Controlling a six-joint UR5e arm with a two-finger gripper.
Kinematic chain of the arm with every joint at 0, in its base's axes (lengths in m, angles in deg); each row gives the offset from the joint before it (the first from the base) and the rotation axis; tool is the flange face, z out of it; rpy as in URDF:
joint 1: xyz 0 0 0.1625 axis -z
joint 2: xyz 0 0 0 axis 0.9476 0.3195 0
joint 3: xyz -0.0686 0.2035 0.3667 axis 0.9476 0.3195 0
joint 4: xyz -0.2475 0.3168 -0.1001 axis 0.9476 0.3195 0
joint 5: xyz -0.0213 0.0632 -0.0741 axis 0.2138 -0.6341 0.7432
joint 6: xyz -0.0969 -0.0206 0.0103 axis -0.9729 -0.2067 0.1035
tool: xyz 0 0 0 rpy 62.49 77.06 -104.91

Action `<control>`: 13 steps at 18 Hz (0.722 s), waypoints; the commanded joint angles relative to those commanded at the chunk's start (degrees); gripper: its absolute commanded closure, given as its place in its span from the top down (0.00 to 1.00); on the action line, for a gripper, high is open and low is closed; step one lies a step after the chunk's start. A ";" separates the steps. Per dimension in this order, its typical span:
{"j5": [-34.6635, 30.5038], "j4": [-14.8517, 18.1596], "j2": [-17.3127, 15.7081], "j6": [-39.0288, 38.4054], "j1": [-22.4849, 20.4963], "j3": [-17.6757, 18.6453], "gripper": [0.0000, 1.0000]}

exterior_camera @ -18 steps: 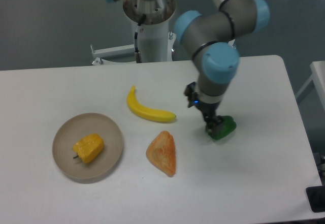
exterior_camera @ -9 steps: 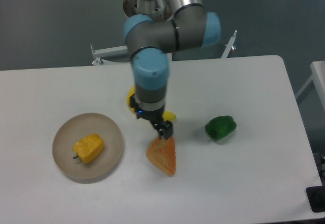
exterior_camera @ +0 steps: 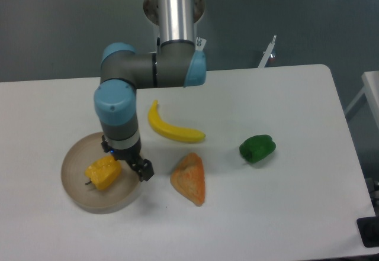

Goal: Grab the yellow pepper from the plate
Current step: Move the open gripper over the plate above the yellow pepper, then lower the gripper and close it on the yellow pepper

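Note:
The yellow pepper (exterior_camera: 103,173) lies near the middle of the round beige plate (exterior_camera: 80,197), its short dark stem pointing to the lower left. My gripper (exterior_camera: 144,170) hangs well above the plate's right rim, just to the right of the pepper and not touching it. Its dark fingers hold nothing and look open. The arm's wrist stands right above the plate and hides part of the far rim.
A yellow banana (exterior_camera: 173,130) lies behind and to the right of the plate. An orange triangular wedge (exterior_camera: 190,178) lies close to the right of my gripper. A green pepper (exterior_camera: 257,148) sits farther right on the white table (exterior_camera: 296,213).
My gripper has left the green pepper, swept left past the wedge and come near the yellow pepper, still well above the plate. The green pepper stays where it was.

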 joint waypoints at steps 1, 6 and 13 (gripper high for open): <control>0.00 0.00 0.09 -0.44 0.27 0.00 1.00; 0.35 0.00 0.79 -2.02 2.20 0.00 1.00; 0.79 0.09 0.97 -2.20 2.38 0.26 1.00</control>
